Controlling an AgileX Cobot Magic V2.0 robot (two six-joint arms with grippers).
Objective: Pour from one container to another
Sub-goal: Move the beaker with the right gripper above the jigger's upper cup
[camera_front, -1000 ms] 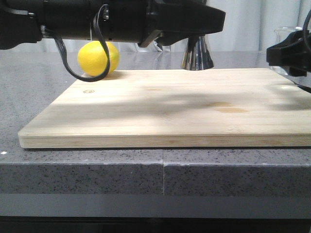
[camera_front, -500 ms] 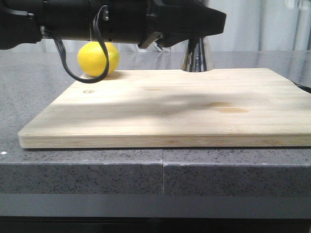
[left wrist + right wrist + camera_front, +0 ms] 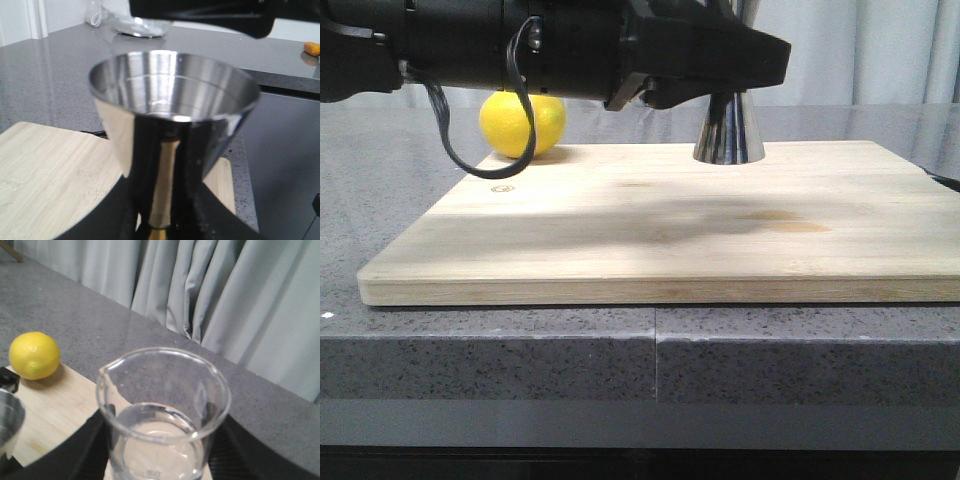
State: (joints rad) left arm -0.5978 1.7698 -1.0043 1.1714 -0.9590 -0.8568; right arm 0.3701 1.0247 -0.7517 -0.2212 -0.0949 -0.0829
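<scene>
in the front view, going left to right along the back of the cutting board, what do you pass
lemon → left claw, reaching across above the cutting board → steel jigger held in that claw, above the board

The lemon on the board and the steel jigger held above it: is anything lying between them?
No. In the front view only bare board lies between the lemon and the jigger; the left arm passes above that gap.

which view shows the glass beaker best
The right wrist view: the glass beaker fills the frame, rim, pouring lip and clear liquid visible, held between the right gripper's fingers. The front view doesn't show it. The left wrist view shows only blurry glass behind the jigger.
</scene>
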